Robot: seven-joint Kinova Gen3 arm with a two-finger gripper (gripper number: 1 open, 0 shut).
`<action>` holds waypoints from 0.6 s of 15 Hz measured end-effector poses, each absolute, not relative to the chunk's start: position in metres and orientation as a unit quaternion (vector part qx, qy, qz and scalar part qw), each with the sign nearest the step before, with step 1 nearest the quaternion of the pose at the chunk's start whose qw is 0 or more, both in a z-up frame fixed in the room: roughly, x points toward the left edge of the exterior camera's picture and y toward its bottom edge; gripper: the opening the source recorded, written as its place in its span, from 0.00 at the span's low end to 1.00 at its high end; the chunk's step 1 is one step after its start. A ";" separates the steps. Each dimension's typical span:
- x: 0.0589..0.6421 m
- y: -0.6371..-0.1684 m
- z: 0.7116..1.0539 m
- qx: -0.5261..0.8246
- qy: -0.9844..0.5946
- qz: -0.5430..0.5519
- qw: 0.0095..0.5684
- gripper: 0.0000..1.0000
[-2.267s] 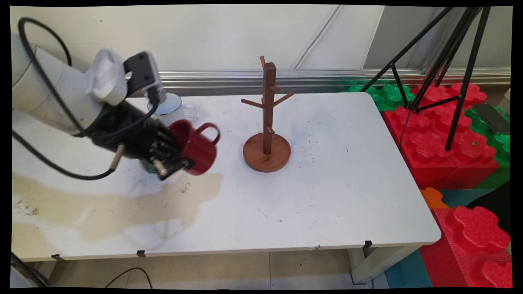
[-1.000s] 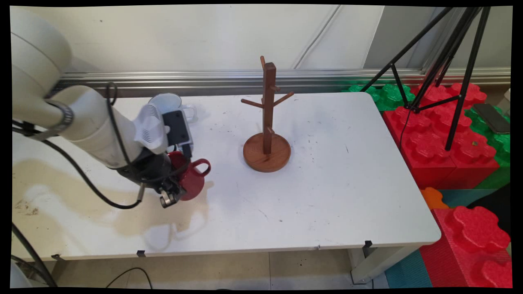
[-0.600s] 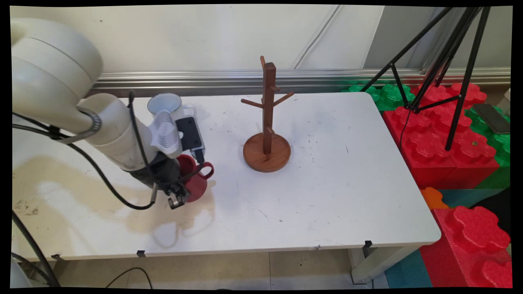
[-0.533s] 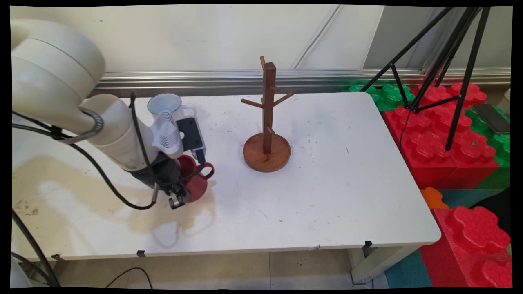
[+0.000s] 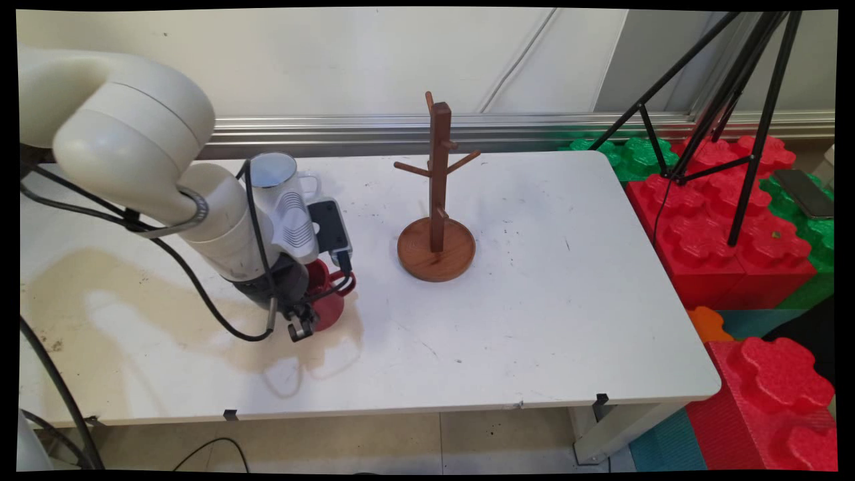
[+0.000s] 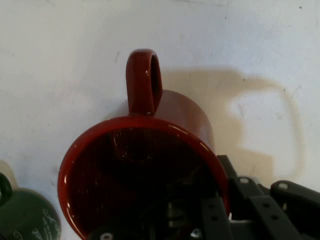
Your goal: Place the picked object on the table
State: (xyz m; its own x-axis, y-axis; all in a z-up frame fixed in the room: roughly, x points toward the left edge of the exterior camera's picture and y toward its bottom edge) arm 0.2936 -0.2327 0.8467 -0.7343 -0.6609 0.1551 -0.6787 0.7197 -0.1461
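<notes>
My gripper [image 5: 308, 321] is shut on the rim of a red mug [image 5: 328, 304], low at the table's left-middle. I cannot tell whether the mug's base touches the table. Its handle [image 5: 347, 284] points toward the wooden mug tree [image 5: 437, 194], which stands a short way to the right. In the hand view the red mug [image 6: 145, 175] fills the frame with its opening toward the camera and its handle [image 6: 144, 82] at the top. The gripper [image 6: 220, 210] clamps the rim at the lower right. Part of a green mug [image 6: 27, 220] shows at the bottom left.
A white mug [image 5: 277, 170] stands behind the arm near the table's back edge. The arm's brownish shadow [image 5: 100, 294] spreads over the table's left part. Red and green foam blocks [image 5: 728, 220] and a black tripod [image 5: 728, 100] stand off the table's right side.
The arm has brought the red mug down from mid-air to just above or on the table, turned it upright, and shifted slightly right.
</notes>
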 end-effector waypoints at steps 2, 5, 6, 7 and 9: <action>0.293 -0.237 0.842 0.360 -0.927 0.097 0.044 0.00; 0.293 -0.242 0.835 0.359 -0.928 0.096 0.040 0.00; 0.293 -0.243 0.834 0.359 -0.928 0.096 0.040 0.00; 0.293 -0.244 0.832 0.358 -0.928 0.095 0.039 0.00; 0.293 -0.245 0.830 0.358 -0.928 0.094 0.037 0.00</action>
